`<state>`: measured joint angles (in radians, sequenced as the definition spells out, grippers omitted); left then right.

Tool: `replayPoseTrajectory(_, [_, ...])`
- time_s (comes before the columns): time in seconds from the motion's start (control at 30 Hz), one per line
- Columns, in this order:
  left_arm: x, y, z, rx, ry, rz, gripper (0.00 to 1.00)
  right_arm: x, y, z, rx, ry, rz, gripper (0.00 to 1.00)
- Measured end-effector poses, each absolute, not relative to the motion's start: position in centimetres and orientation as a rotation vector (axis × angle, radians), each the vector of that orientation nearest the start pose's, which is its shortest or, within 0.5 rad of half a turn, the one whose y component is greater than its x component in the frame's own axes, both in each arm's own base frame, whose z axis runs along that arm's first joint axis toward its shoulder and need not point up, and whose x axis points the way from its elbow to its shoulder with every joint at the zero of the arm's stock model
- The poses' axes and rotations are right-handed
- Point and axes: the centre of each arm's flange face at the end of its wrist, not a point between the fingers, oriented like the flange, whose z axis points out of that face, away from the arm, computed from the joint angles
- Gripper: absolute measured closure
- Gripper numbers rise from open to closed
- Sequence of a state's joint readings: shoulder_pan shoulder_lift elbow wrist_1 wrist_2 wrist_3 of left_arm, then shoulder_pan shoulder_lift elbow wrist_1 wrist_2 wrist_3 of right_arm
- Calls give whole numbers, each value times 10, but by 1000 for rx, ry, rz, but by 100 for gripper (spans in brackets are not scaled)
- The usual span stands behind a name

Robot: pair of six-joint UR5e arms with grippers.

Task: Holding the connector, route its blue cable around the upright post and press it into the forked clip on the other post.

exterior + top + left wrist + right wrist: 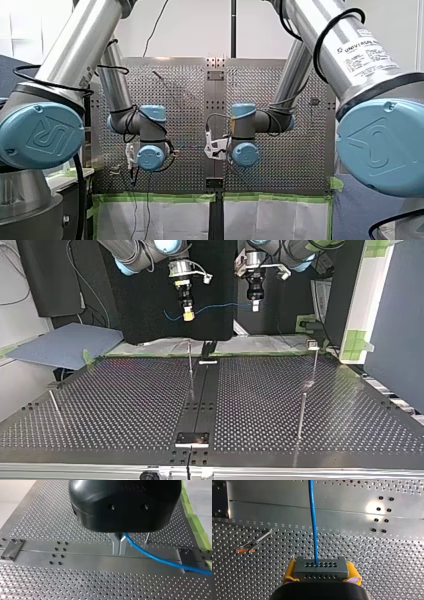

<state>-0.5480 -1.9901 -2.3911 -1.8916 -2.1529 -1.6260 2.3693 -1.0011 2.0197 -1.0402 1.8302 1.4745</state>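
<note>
The perforated table (pixel 125 405) lies under both arms, and thin posts stand on it. Among the thin posts in the top view, one (pixel 190 360) stands at the far middle and one (pixel 315 367) at the far right. The second carries a small fitting (pixel 313 345) on top, probably the clip, but its fork cannot be made out.

Both grippers are held high, well apart from the posts, so the routing is judged as not yet begun. The right gripper (pixel 188 315) is clamped on the grey connector (pixel 321 567), which sits between the yellow pads (pixel 290 571). In this way the cable end is probably fixed and cannot turn.

The blue cable (pixel 155 557) leaves the connector straight ahead and runs to the left gripper (pixel 119 547). There the metal fingers are pressed together on it, a little way along its length. By this second hold a short span is kept in the air between the two grippers. Such a span can probably be guided around a post and then pushed down into the clip.
</note>
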Motion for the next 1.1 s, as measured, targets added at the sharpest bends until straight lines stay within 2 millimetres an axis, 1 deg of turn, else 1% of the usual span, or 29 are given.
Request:
replayPoseTrajectory(0.27, [288, -268, 81, -74, 1560, -21, 100, 457, -295, 89, 1592, -810, 1544, 100])
replayPoseTrajectory(0.4, [289, -276, 91, -67, 1545, -15, 100, 462, -292, 85, 1602, -821, 1542, 100])
replayPoseTrajectory(0.5, [291, -286, 103, -65, 1528, -13, 100, 471, -287, 77, 1623, -832, 1528, 100])
replayPoseTrajectory(0.63, [291, -301, 113, -64, 1521, -17, 100, 483, -278, 65, 1652, -840, 1501, 100])
replayPoseTrajectory(0.7, [291, -311, 118, -55, 1520, -28, 100, 485, -275, 58, 1659, -846, 1485, 100])
replayPoseTrajectory(0.8, [290, -320, 122, -40, 1525, -37, 100, 483, -273, 44, 1669, -864, 1446, 100])
replayPoseTrajectory(0.93, [288, -323, 121, -23, 1545, -31, 100, 477, -271, 24, 1676, -893, 1384, 100])
replayPoseTrajectory(1.1, [286, -321, 119, -4, 1575, -12, 100, 472, -272, 17, 1663, -915, 1346, 100])
